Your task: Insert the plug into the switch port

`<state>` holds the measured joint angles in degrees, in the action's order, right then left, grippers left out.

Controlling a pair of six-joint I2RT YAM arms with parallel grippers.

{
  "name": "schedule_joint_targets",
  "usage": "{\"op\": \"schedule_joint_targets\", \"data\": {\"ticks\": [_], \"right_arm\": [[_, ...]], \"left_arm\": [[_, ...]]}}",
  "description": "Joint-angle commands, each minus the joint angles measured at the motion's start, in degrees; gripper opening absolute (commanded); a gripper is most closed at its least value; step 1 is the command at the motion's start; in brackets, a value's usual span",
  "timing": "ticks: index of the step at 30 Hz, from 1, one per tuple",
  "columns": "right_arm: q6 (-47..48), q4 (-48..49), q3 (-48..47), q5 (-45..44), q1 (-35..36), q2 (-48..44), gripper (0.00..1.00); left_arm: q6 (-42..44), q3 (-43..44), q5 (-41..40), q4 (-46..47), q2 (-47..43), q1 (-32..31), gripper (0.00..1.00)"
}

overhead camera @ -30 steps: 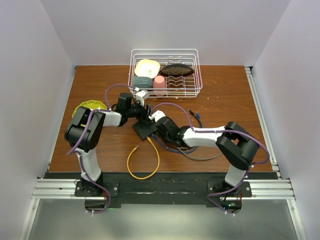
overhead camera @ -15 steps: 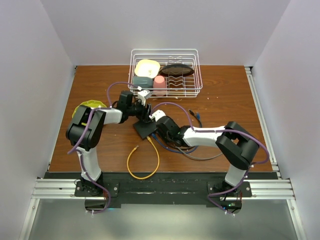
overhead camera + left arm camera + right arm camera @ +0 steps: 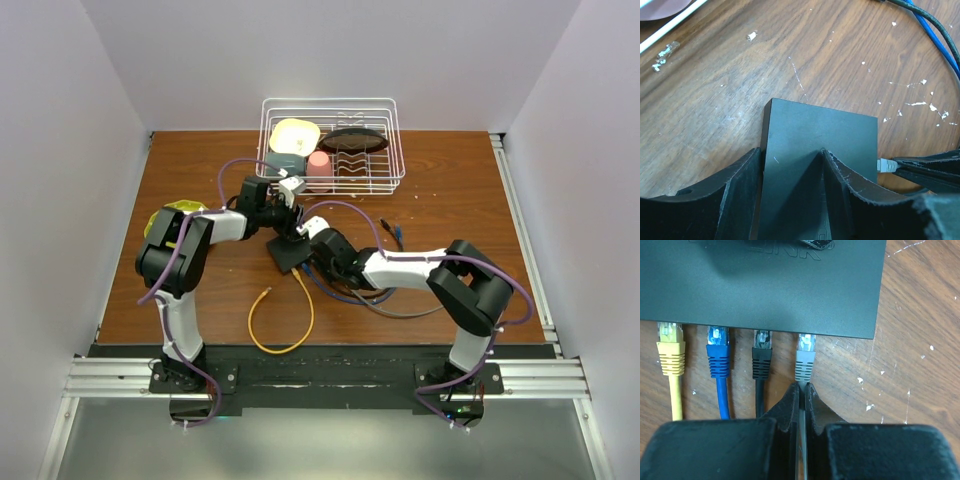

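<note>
The right gripper (image 3: 801,390) pinches the cable (image 3: 802,407) just behind the grey plug (image 3: 805,357), which sits in the switch port (image 3: 806,336) at the dark box (image 3: 765,285) edge. Beyond, the left gripper (image 3: 789,152) stands with fingers apart over the box, maybe touching it.

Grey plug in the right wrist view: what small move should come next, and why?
Probably opening the right gripper to let go of the cable, as the plug is in as far as the others. The grey plug meets the switch's edge, the right gripper shut on its cable behind it; whether it has latched can't be seen. The left gripper straddles the switch's edge, likely bracing it.
</note>
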<state>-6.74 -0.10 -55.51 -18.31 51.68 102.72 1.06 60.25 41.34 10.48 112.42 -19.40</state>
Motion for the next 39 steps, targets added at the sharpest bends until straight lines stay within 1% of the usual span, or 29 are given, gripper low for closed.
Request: {"op": "schedule_joint_targets", "data": {"ticks": [1,9,17,20,23,24,27,28,29,30,31,32,33,34,36,37,38,39], "right_arm": [[0.68,17.5,-5.49,0.29,-2.02,3.45,0.0],[0.15,17.06,-4.53,0.29,-2.11,2.14,0.0],[-1.43,14.43,-4.88,-3.05,-2.46,1.87,0.0],[-1.52,13.81,-5.75,-2.44,-2.37,2.4,0.0],[-1.61,14.25,-4.71,-0.16,-2.29,1.7,0.0],[-1.61,14.6,-4.09,-0.15,-2.37,0.83,0.04],[-2.05,15.3,-2.33,0.11,-2.29,-0.41,0.1],[-2.31,15.13,-1.98,0.2,-2.29,-1.11,0.14],[-2.4,14.95,-1.45,0.11,-2.29,-1.64,0.16],[-2.4,14.95,-1.1,0.2,-2.2,-2.16,0.18],[-2.48,14.6,-0.75,-0.15,-2.2,-2.95,0.22],[-2.49,14.51,-0.05,-0.33,-2.29,-3.48,0.25],[-2.49,14.51,0.39,-0.76,-2.29,-3.92,0.27],[-2.57,14.34,0.66,-1.03,-2.2,-4.97,0.31],[-2.84,13.99,1.54,-1.38,-2.2,-6.03,0.36],[-3.01,13.55,1.71,-1.64,-2.29,-6.56,0.38],[-3.1,13.28,2.06,-1.82,-2.29,-7.78,0.42],[-3.19,13.02,2.24,-2.0,-2.29,-8.32,0.44]], "left_arm": [[-0.45,-2.59,17.98,-16.89,2.54,-6.53,0.34],[0.35,-2.86,17.11,-17.16,0.87,-6.62,0.35],[0.35,-3.3,15.44,-17.16,-1.67,-6.53,0.35],[0.0,-3.38,14.91,-16.9,-2.81,-6.53,0.37],[-0.62,-4.7,12.98,-14.44,-5.09,-6.53,0.42],[-2.71,-4.96,12.45,-13.65,-5.72,-6.53,0.45],[-4.13,-4.97,9.2,-12.86,-8.09,-6.35,0.49],[-4.57,-5.14,7.63,-12.33,-8.7,-6.35,0.5],[-5.27,-5.4,6.74,-11.63,-10.28,-6.27,0.55],[-6.76,-5.75,5.6,-9.01,-11.16,-6.18,0.57],[-7.38,-6.45,3.33,-8.03,-11.95,-6.18,0.6],[-7.91,-6.89,2.09,-7.06,-13.7,-6.18,0.62],[-8.96,-7.33,0.94,-5.57,-14.59,-6.09,0.69],[-9.41,-7.95,-2.11,-5.04,-15.56,-6.0,0.71],[-10.81,-8.65,-4.85,-3.29,-18.89,-5.91,0.78],[-11.42,-9.79,-7.65,-2.32,-20.12,-5.91,0.8],[-12.21,-10.58,-9.25,-1.18,-23.09,-5.83,0.85],[-13.79,-11.55,-10.74,1.45,-24.69,-5.83,0.87]]}}
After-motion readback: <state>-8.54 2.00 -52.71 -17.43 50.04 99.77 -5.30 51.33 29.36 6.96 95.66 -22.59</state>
